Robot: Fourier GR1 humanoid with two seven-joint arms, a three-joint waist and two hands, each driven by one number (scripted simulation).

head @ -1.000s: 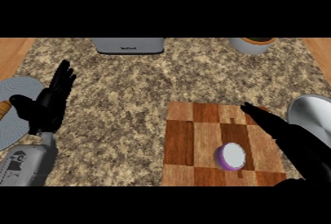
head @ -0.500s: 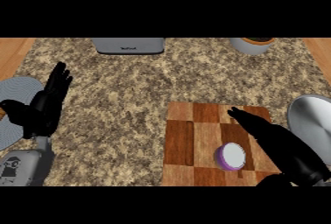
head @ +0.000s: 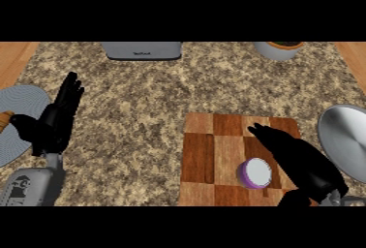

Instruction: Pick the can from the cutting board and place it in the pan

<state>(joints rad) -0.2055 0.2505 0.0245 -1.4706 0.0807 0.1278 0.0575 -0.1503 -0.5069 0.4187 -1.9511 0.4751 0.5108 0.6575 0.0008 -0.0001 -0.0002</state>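
A small can (head: 255,173) with a white top and purple rim stands upright on the wooden cutting board (head: 214,155), near its lower middle. My right hand (head: 297,157) lies over the board just right of the can, fingers straight and pointing up-left, close beside the can. The silver pan (head: 344,139) sits at the right edge of the head view, partly cut off. My left hand (head: 53,121) rests open at the left, fingers up.
A grey plate (head: 22,116) with a piece of food lies at the left edge, partly behind my left hand. A grey appliance (head: 142,50) and a grey pot (head: 280,49) stand at the counter's back edge.
My right hand has slid left and down over the cutting board, closing in beside the can. The left hand has barely shifted.
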